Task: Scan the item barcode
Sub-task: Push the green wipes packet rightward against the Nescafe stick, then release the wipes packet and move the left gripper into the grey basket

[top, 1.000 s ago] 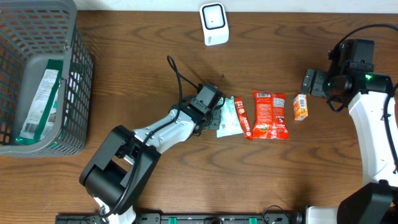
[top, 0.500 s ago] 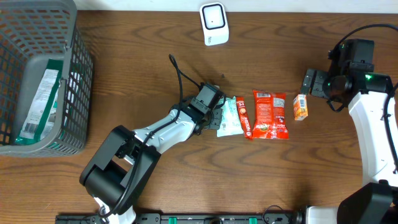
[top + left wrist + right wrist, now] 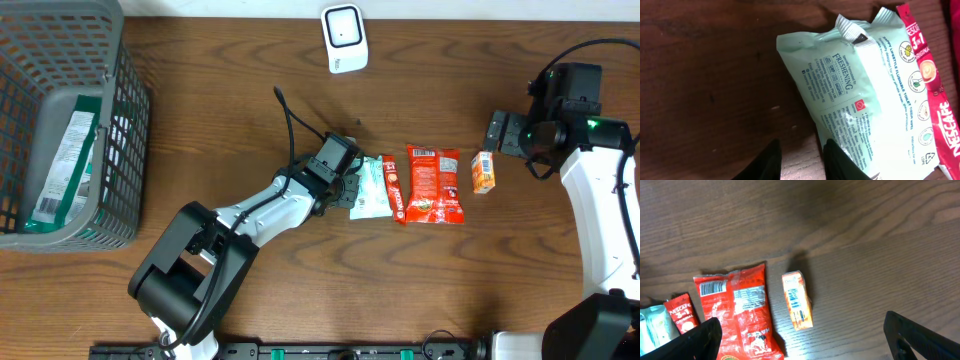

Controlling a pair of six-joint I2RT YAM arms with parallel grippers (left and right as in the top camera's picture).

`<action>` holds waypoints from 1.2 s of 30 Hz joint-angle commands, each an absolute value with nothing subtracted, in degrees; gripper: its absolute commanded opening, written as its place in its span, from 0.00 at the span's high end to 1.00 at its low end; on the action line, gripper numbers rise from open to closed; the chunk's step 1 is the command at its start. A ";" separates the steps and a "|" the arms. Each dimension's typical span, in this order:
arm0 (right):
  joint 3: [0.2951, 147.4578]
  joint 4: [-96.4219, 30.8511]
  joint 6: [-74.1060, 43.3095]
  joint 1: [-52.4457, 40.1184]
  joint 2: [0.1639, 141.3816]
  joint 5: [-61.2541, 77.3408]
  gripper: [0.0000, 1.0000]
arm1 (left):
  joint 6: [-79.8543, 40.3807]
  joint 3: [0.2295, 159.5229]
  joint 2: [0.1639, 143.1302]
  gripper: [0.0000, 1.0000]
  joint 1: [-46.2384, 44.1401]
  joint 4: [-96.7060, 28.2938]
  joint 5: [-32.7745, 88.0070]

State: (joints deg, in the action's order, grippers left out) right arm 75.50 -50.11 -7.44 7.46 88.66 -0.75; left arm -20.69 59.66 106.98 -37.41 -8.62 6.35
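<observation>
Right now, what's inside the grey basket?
One green-and-white packet lies flat on the floor of the basket. The mesh wall screens a pale patch behind it, and I cannot tell whether that is another item.

mint-green pack [image 3: 850, 95]; red sachet [image 3: 932, 85]; red bag [image 3: 742, 315]; orange carton [image 3: 798, 300]; grey mesh basket [image 3: 128, 150]; white scanner [image 3: 344, 38].

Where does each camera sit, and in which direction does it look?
Overhead: fixed above the table, looking straight down; left arm and right arm show.
Left wrist: on the left arm, looking down at a pale green tissue pack; its two fingers show at the bottom edge.
Right wrist: on the right arm, looking down at an orange carton and a red snack bag; its fingers fill the bottom corners.
Shared: both wrist views show the red Nescafe sachet.
</observation>
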 commanded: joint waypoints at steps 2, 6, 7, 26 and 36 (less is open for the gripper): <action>76.18 -50.17 -8.27 7.84 88.49 -0.54 0.01 | -17.63 59.33 107.94 0.69 -37.76 -7.73 7.35; 76.18 -50.17 -8.27 7.84 88.49 -0.54 0.01 | -17.58 59.33 107.94 0.69 -37.76 -7.31 7.79; 76.18 -50.17 -8.27 7.84 88.49 -0.54 0.01 | -17.52 59.33 107.94 0.69 -37.76 -7.16 8.62; 76.18 -50.17 -8.27 7.84 88.49 -0.54 0.01 | -13.96 64.16 93.41 0.32 -30.98 -19.11 3.33; 76.18 -50.17 -8.27 7.84 88.49 -0.54 0.01 | -10.46 91.72 78.56 0.19 -7.40 -48.77 3.33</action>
